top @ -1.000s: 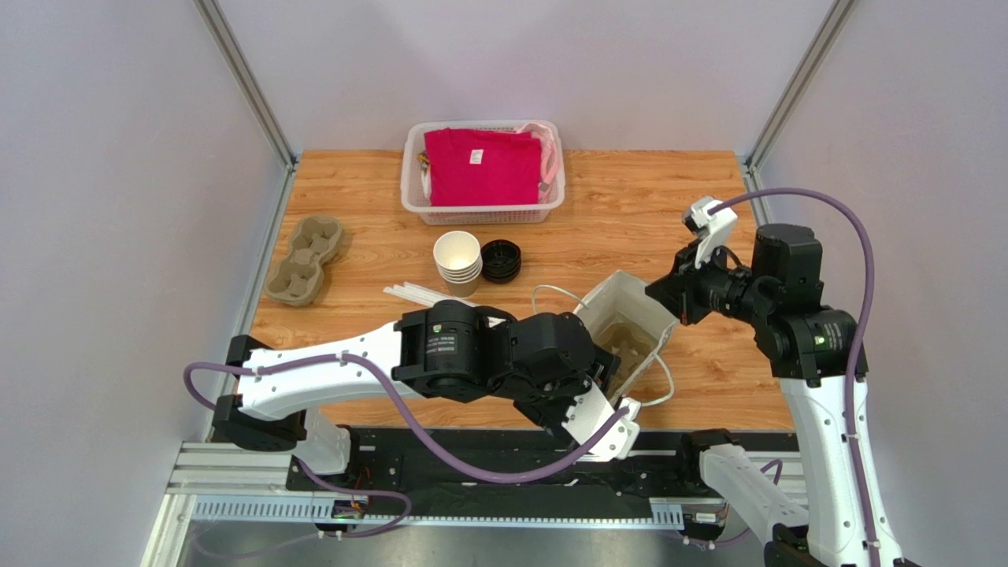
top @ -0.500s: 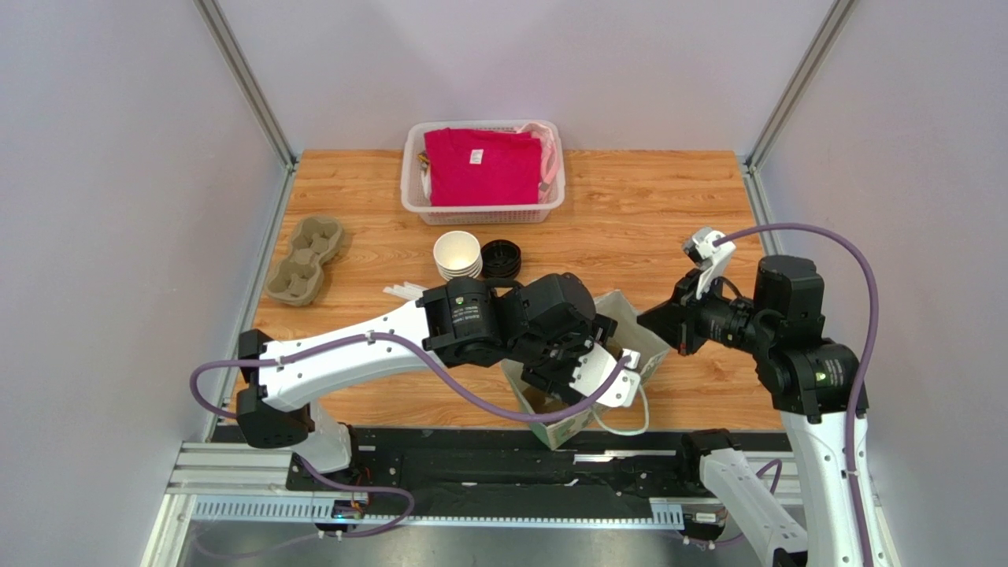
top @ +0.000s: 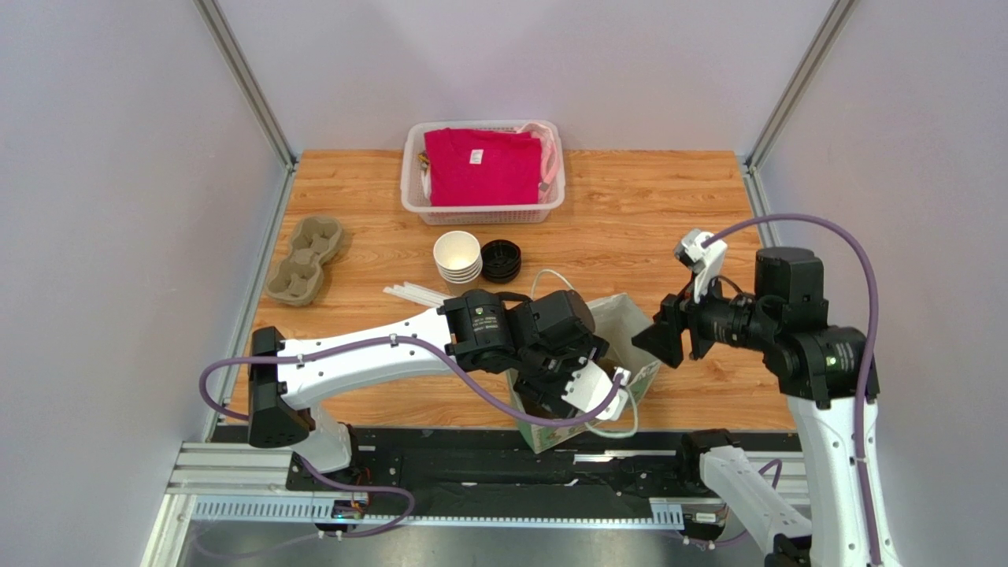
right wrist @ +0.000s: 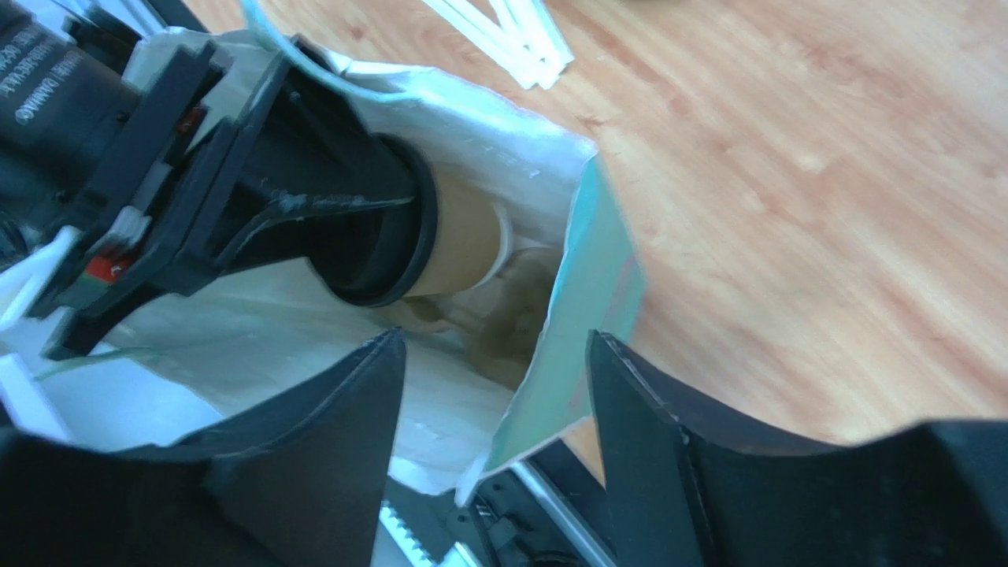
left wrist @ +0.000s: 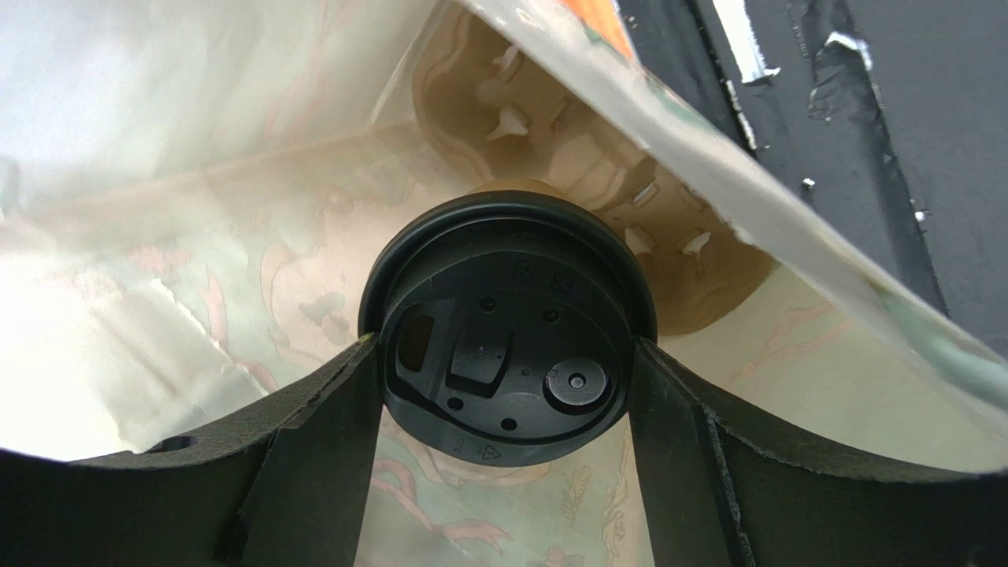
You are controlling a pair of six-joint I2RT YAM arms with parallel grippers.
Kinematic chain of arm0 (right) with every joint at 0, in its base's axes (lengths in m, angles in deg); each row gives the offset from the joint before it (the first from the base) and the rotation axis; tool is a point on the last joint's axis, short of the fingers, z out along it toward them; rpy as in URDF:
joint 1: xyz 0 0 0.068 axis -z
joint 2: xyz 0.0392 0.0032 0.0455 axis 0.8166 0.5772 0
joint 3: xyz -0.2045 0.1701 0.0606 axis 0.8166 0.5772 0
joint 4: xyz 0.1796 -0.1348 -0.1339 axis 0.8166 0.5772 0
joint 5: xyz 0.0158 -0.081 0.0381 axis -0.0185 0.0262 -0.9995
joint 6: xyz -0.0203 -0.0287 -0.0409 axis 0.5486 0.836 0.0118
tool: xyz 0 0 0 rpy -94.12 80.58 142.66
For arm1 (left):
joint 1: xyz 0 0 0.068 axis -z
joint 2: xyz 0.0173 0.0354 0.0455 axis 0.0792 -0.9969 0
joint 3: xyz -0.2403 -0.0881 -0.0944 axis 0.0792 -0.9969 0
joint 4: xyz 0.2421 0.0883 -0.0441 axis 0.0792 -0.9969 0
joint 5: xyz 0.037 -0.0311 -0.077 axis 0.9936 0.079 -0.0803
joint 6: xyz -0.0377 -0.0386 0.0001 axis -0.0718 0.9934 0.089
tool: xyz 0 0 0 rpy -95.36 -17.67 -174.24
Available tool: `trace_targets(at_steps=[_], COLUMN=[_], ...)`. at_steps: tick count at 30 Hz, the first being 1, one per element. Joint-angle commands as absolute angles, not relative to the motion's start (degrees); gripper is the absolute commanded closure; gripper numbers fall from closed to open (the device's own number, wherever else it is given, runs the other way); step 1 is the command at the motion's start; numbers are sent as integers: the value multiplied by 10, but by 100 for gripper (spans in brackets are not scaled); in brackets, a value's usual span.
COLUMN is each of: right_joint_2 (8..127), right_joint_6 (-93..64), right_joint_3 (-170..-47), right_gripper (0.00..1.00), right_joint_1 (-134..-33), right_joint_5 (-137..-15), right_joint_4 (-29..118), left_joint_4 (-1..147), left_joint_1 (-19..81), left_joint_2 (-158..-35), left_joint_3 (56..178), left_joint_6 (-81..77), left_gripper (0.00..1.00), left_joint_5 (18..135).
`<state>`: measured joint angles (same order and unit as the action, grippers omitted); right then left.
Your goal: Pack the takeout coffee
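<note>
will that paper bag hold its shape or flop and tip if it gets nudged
Probably floppy: the bag has thin, creased, bowed walls. It likely tips easily, since it sits tilted and the right gripper is open, not clamping it. The cardboard carrier inside may steady its base a little.

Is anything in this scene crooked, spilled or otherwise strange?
Yes. The paper bag leans instead of standing upright, and its bottom pokes past the near edge of the table. The left tool holds the cup inside it. No spill shows.
</note>
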<state>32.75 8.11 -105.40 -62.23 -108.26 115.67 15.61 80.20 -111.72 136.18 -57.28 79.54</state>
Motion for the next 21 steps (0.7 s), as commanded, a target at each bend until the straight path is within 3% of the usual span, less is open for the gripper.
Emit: trace_targets(at_steps=[1, 2, 6, 13, 21], right_joint_2=[391, 401, 459, 511, 522], right_joint_6=[174, 202, 276, 338, 349], right_joint_3=[-1140, -1150, -1202, -1219, -1151], right_gripper=[24, 17, 9, 10, 16], right_joint_1=[-624, -625, -626, -714, -825], right_joint_5=[-1091, -1097, -1132, -1123, -1060], right_joint_4=[1171, 1174, 1188, 1168, 1114], left_joint_4=[172, 168, 160, 147, 138], left_joint_1=[800, 800, 800, 800, 798], left_joint_2=[-1084, -1082, -1082, -1091, -1070], left_joint_3=[1361, 1361, 1365, 1375, 1358], left_joint_6=[-600, -607, -620, -622, -616], left_gripper=[100, 100, 100, 100, 100], left_joint_5=[755, 749, 743, 733, 735])
